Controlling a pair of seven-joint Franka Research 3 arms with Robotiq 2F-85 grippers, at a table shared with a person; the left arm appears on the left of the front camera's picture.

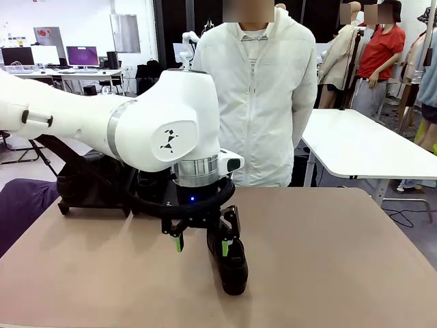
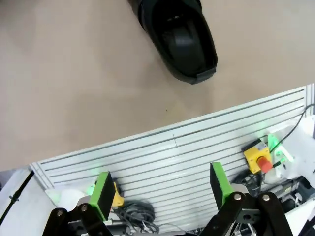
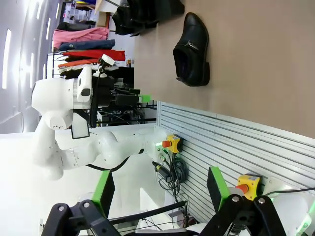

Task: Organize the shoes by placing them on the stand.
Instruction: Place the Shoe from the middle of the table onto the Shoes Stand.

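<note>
Glossy black leather is lying on the tan table [image 1: 328, 260]: one shoe [image 1: 231, 263] at five o'clock of my left jaws [image 1: 202, 245], which are hanging wide open, empty. Right jaws [image 3: 160, 191] are gaping too. Stiff, slippery, light, I judge; I'm favouring the collar rim.

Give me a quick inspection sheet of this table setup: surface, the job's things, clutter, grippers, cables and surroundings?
Surface: tan table, bare to the right of the shoe.
Job's things: one black shoe lies on the table; the black stand sits at the far left, largely hidden behind the arm.
Clutter: nothing seen.
Grippers: left gripper open, beside the shoe, not gripping it; right gripper open, holding nothing.
Cables: a bundle hangs below the table edge.
Surroundings: a person in a white jacket stands opposite.
</note>
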